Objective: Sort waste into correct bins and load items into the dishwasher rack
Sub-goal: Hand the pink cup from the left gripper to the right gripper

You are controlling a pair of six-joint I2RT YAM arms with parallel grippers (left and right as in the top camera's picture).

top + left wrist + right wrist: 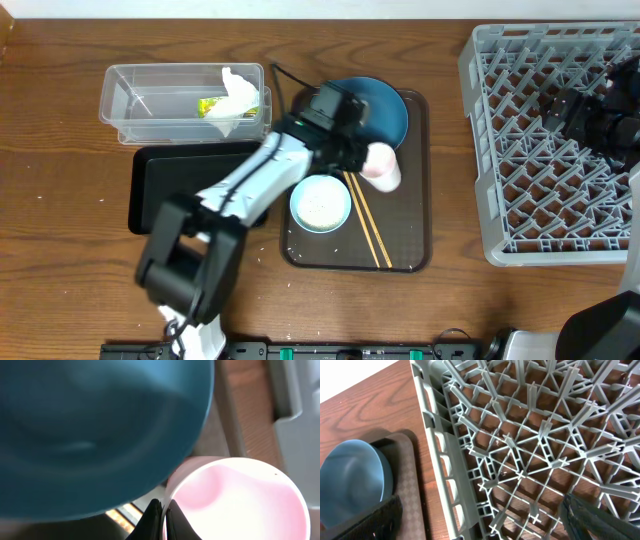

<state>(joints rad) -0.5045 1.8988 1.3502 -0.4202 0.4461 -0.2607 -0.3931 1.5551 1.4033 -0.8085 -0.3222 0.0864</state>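
Observation:
My left gripper (pixel 358 155) is shut on the rim of the pink cup (pixel 385 168), which hangs tipped above the brown serving tray. In the left wrist view the jaws (pixel 164 512) pinch the cup's rim (pixel 240 500) beside the dark blue bowl (pixel 90 430). The dark blue bowl (pixel 385 105) sits at the tray's back. The small light blue bowl (pixel 320 203) holds white grains. Two chopsticks (pixel 368 225) lie beside it. My right gripper (pixel 575 110) hangs open and empty (pixel 485 520) over the grey rack (pixel 550 140). The pale cup is out of view.
The clear tub (pixel 150 100) at the back left holds the yellow-green wrapper (pixel 213 106) and white tissue (pixel 240 90). The black tray (pixel 170 180) lies in front of it, partly under my left arm. The brown serving tray (pixel 410 240) lies between the bins and the rack.

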